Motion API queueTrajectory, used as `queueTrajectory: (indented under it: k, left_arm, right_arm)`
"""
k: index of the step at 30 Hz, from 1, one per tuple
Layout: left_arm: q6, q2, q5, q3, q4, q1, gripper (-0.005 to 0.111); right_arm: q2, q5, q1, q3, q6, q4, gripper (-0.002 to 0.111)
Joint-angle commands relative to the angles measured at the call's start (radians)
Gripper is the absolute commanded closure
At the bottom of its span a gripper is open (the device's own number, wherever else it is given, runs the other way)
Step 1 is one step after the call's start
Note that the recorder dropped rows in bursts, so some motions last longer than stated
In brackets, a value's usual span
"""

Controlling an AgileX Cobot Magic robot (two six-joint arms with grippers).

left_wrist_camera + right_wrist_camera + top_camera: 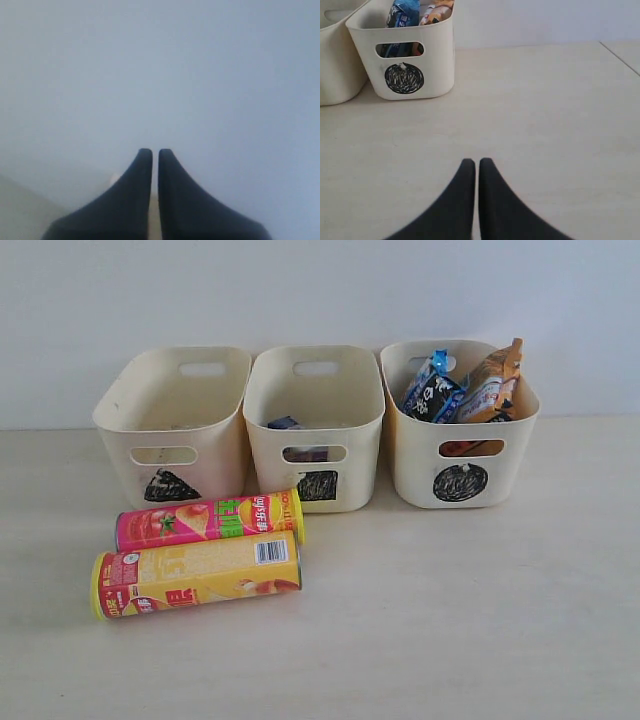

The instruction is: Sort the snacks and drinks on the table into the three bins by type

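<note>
Exterior view: pink canister (210, 520) and yellow canister (197, 574), barcode up, lie side by side on the surface (460, 620), front-left of the middle bin (262, 465). Left wrist view: left gripper (155, 152), jaws together, empty. Right wrist view: right gripper (476, 162), jaws together, empty too.

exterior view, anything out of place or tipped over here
The tall pink chip canister and the tall yellow chip canister lie on their sides on the pale beige table, in front of the left cream plastic bin and the middle bin, not yet sorted. Nothing looks spilled or damaged.
</note>
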Motion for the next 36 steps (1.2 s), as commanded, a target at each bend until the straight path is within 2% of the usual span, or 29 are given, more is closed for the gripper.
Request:
queueTrajectory:
  k: [1,4,6,13,16,19,22,27,32,36]
  left_arm:
    - [-0.166,-0.002,-0.275,0.004,0.035,0.004,0.103]
    - [-0.171,0.004,-0.454,-0.057,0.131,0.004,0.103]
    - [-0.196,0.041,-0.503,-0.133,0.178,0.004,0.103]
    - [-0.206,0.253,-0.518,-0.400,0.386,0.004,0.103]
    - [-0.206,0.357,-0.473,-0.475,0.494,0.004,0.103]
    - [-0.206,0.469,-0.320,-0.548,0.642,0.004,0.103]
    - [-0.206,0.606,-0.066,-0.632,0.761,-0.019,0.103]
    - [-0.189,0.819,0.395,-0.790,0.927,-0.124,0.103]
    - [0.029,1.009,0.779,-0.947,0.880,-0.265,0.103]
    - [0.318,1.158,1.041,-1.100,0.658,-0.361,0.103]
  right_arm:
    - [-0.007,-0.004,0.001,0.004,-0.004,-0.003,0.108]
    - [-0.007,-0.004,0.001,0.004,-0.004,-0.003,0.108]
    - [-0.007,-0.004,0.001,0.004,-0.004,-0.003,0.108]
    - [-0.007,-0.004,0.001,0.004,-0.004,-0.003,0.108]
    - [-0.007,-0.004,0.001,0.004,-0.004,-0.003,0.108]
    - [-0.007,-0.004,0.001,0.004,-0.002,-0.003,0.108]
    - [-0.007,-0.004,0.001,0.004,-0.002,-0.003,0.108]
    - [-0.007,-0.004,0.001,0.004,-0.002,-0.003,0.108]
    - [-0.007,-0.004,0.001,0.004,-0.002,-0.003,0.108]
    - [-0.007,-0.004,0.001,0.004,-0.002,-0.003,0.108]
